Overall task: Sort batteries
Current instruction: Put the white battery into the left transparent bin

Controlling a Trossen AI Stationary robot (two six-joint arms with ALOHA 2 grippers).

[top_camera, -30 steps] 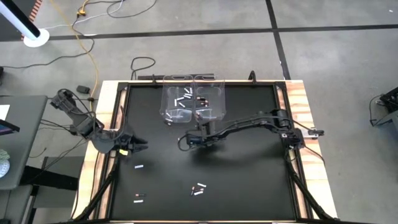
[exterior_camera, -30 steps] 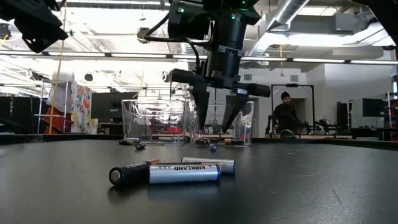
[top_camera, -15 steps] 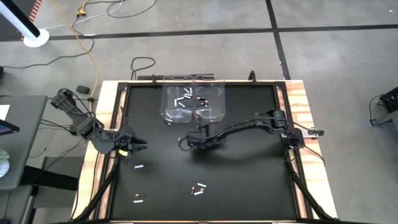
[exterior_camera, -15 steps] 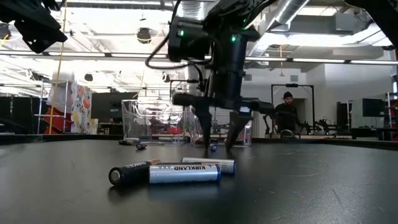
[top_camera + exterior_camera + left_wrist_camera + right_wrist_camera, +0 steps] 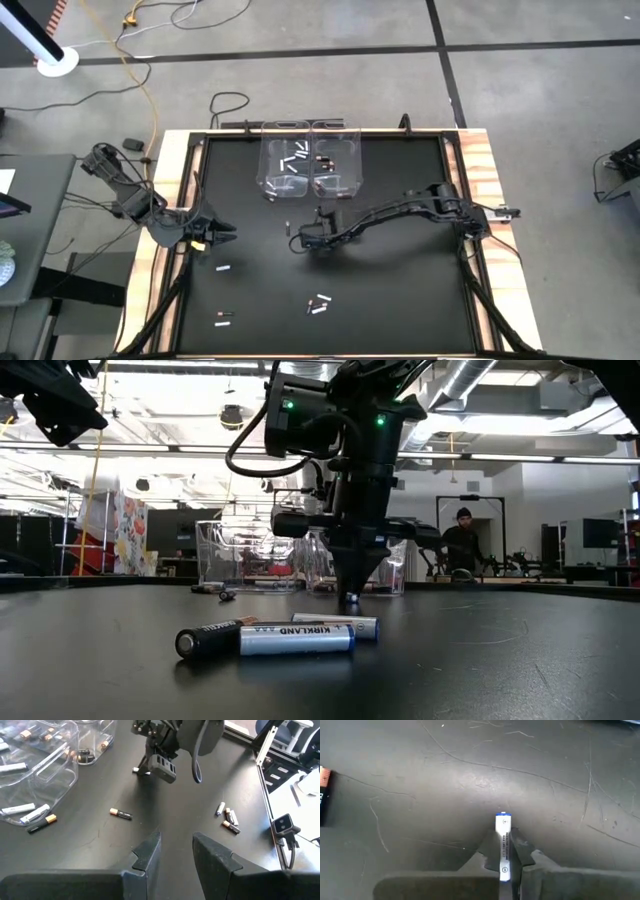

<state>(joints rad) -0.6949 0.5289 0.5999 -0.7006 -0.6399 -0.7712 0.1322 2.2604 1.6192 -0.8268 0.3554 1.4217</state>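
Observation:
My right gripper (image 5: 298, 234) (image 5: 350, 596) stands at the table's middle, just in front of two clear bins (image 5: 287, 160) (image 5: 335, 160), fingers pointing down. It is shut on a white battery (image 5: 503, 840). My left gripper (image 5: 228, 236) (image 5: 176, 852) hovers open over the table's left edge with nothing between its fingers. Loose batteries lie flat on the black table: a dark one with a copper end (image 5: 120, 813) close to the right gripper, a small group (image 5: 318, 303) near the front, a white one (image 5: 224, 267) and more (image 5: 224, 316) at the front left. Both bins hold batteries. My right gripper pinches the white battery by its two long sides (image 5: 503, 851) between its two fingers (image 5: 492, 857), which come steeply from above. One end (image 5: 503, 816) sticks out past the fingertips. The battery is down at the table top; whether it is clear of it I cannot tell.
Another battery (image 5: 42, 820) lies on the table against a bin's wall. The table has a raised wooden frame (image 5: 170, 200). Open black table top (image 5: 400, 290) lies to the front right. A person (image 5: 460, 545) is far off in the room behind.
My right gripper has come down to the table top, drifting a little toward the left and near edges, and its half-open fingers have shut on the white battery. The left arm has kept still.

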